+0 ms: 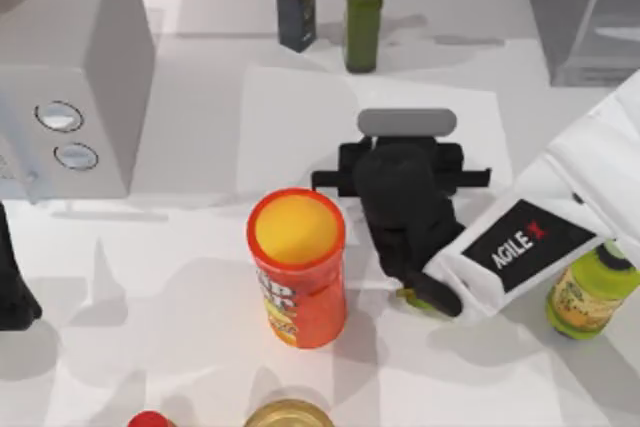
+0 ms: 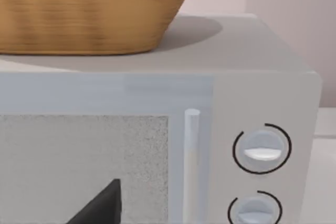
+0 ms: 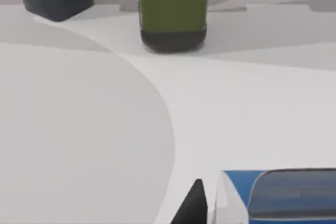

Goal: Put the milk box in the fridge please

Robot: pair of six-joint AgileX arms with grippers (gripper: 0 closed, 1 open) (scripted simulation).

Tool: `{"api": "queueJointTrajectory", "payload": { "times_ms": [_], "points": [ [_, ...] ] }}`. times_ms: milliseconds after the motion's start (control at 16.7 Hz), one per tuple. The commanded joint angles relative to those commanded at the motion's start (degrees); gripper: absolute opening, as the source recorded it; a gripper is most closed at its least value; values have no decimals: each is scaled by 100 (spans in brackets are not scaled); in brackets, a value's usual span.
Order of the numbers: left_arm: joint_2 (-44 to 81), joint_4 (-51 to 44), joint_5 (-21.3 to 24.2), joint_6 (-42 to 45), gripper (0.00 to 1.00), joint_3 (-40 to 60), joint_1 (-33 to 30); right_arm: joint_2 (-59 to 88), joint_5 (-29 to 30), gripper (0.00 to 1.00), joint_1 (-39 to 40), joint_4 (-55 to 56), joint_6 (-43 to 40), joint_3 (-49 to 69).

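The right gripper (image 1: pixel 405 152) hangs over the middle of the table (image 1: pixel 200 107), fingers pointing forward, toward the far edge. The milk box (image 3: pixel 278 195) is in front of it, at its fingers; in the right wrist view its blue-and-white top edge lies just beside one dark fingertip (image 3: pixel 191 205). From above, a grey rounded edge at the far side of the gripper is part of the gripper itself. Whether the fingers stand apart or are clamped on the box cannot be told, since the wrist body hides them from above and the wrist camera catches a single tip.

The horizontal approach suits a short carton: it lets the fingers straddle the sides without brushing the orange chip can (image 1: pixel 296 267) standing near-left of the gripper. Judged from this, the step in hand is the grasp; the box is not yet in the fridge (image 1: pixel 590 12), which stands at the far right corner, well apart.

Two bottles, one dark (image 1: pixel 296 2) and one green (image 1: pixel 363 15), stand at the far edge beyond the gripper and to its left, not on the way to the fridge. A yellow-green bottle (image 1: pixel 590 292) stands under the right arm's forearm.

The left arm (image 1: pixel 12 277) is parked at the left edge, its camera facing the microwave (image 2: pixel 262 103), which carries a wicker basket (image 2: pixel 89 9)
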Motion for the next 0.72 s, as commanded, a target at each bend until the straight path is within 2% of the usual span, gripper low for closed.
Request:
{"api": "queueJointTrajectory", "payload": {
  "times_ms": [420, 720],
  "points": [
    [0, 0, 0, 0, 100, 0, 0, -90, 2, 0, -21, -59, 20, 39],
    [0, 0, 0, 0, 100, 0, 0, -936, -18, 0, -29, -1038, 33, 234]
  ]
}}
